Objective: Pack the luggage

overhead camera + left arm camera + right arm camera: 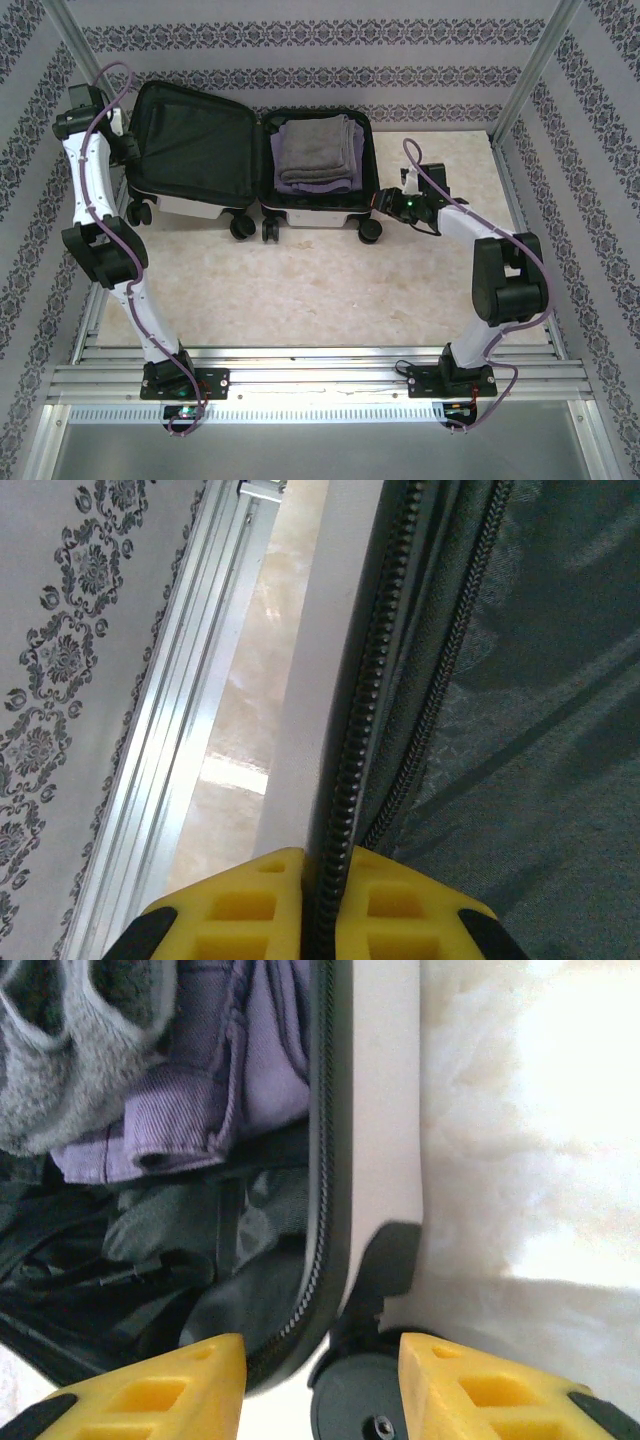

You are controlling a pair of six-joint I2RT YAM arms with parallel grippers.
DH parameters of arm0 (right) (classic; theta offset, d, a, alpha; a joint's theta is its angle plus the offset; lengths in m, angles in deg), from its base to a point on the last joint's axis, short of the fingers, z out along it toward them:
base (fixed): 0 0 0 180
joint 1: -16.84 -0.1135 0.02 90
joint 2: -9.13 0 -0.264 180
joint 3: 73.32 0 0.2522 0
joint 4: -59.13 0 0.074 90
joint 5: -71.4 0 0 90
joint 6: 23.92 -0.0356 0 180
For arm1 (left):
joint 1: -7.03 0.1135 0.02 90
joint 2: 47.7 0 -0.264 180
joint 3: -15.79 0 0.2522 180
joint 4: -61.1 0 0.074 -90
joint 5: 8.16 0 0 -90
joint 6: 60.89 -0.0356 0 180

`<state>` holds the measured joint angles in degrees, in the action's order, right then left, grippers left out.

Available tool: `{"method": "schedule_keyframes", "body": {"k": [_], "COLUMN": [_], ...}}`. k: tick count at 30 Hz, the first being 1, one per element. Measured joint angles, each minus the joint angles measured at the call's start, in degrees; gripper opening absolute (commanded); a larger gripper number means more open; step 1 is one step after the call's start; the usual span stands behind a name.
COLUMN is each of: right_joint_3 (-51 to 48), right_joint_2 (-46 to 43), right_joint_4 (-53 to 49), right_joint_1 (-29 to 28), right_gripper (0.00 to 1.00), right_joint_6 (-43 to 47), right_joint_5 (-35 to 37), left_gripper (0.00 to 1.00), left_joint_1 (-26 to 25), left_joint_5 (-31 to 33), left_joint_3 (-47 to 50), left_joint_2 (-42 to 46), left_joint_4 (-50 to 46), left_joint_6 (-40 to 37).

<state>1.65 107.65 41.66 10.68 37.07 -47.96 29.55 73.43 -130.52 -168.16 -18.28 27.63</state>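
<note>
Suitcase (310,217): white hard-shell clamshell, lying spread apart at 12 o'clock on the worktop (300,300), casters toward the arms.
Lid half (190,135): at 11 o'clock, black-lined, tilted up, nothing in it.
Contents: folded grey towel (318,145) stacked on a purple garment (315,186) in the half at 12 to 1 o'clock.
Left gripper (320,870): at the lid's 9 o'clock edge, jaws clenched on the suitcase rim, the zipper (360,730) running up between the yellow fingers.
Right gripper (318,1365): at the filled half's 4 o'clock corner, jaws apart. They straddle the shell edge and a caster wheel (365,1410) without visibly pressing either.
Done: loading looks complete, since the clothes sit inside and none lie loose on the worktop.
Left to do: judged from this layout, swing the lid over the filled half, then close the zipper if that is wanted.
Step in hand: probably the start of the lid fold, with the right arm placed to steady the base.
Hidden or unclear: the zipper pull cannot be made out. The wrist views cut off the fingers' lower parts. What lies under the purple garment is dark and hard to read. In the overhead view the arm covers the left jaws.
</note>
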Motion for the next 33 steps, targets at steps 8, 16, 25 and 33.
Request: {"method": "schedule_keyframes", "body": {"k": [8, 16, 25, 33], "right_joint_3": [4.39, 6.19, 6.25, 0.44], "right_joint_2": [2.91, 5.27, 5.09, -0.48], "right_joint_4": [1.01, 0.02, 0.09, -0.57], "right_joint_1": [-0.11, -0.37, -0.79, -1.86], "right_gripper": [0.32, 0.11, 0.0, 0.0], "right_joint_6": [-0.98, -0.94, 0.48, 2.67], "right_joint_5": [0.02, 1.38, 2.27, 3.45], "left_gripper": [0.0, 0.0, 0.0, 0.0], "left_joint_1": [0.0, 0.0, -0.02, -0.17], "left_joint_5": [-0.66, -1.68, -1.9, -0.79], "left_joint_3": [-0.02, -0.02, 0.22, 10.23], "left_joint_2": [0.59, 2.49, 4.2, 13.64], "left_joint_4": [-0.46, -0.72, -1.29, -0.63], "left_joint_6": [0.26, 0.35, 1.01, 2.49]}}
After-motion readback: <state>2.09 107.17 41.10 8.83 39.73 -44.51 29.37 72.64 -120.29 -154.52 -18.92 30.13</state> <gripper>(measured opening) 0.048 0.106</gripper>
